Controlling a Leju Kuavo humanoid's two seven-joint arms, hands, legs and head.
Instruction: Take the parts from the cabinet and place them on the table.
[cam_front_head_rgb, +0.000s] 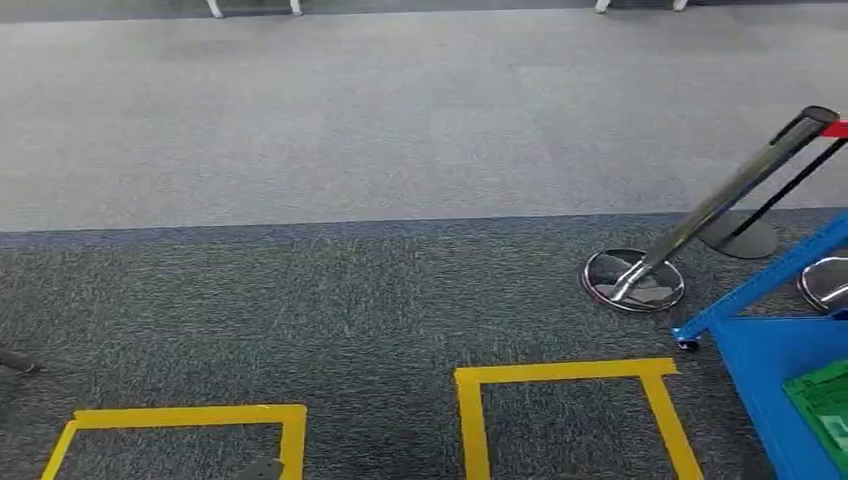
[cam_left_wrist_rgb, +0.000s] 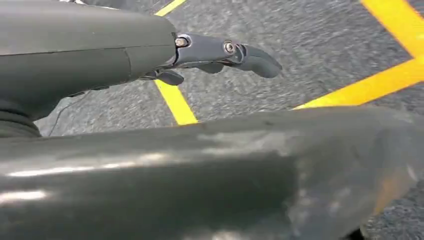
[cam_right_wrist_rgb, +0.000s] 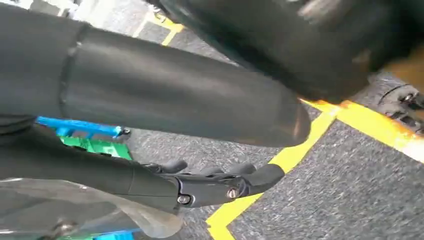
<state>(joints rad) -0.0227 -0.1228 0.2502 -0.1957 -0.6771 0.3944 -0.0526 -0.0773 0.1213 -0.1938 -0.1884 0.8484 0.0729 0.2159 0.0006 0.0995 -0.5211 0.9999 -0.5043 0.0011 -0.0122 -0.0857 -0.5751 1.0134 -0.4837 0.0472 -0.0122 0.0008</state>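
No cabinet, table or loose part shows in the head view, which looks down at carpet. A blue cart (cam_front_head_rgb: 770, 350) with a green crate (cam_front_head_rgb: 825, 400) on it stands at the lower right. My left hand (cam_left_wrist_rgb: 215, 55) hangs over the floor, fingers stretched out with nothing in them. My right hand (cam_right_wrist_rgb: 215, 185) hangs beside the blue cart (cam_right_wrist_rgb: 75, 126) and green crate (cam_right_wrist_rgb: 95, 147), its fingers apart from the thumb and nothing between them. A translucent shape (cam_right_wrist_rgb: 100, 210) lies behind the fingers; I cannot tell what it is.
Two yellow tape squares (cam_front_head_rgb: 565, 372) (cam_front_head_rgb: 190, 415) mark the dark carpet in front. A chrome stanchion (cam_front_head_rgb: 700, 215) leans over its round base (cam_front_head_rgb: 633, 278) at the right, with a second base (cam_front_head_rgb: 825, 282) behind the cart. Lighter grey carpet stretches beyond.
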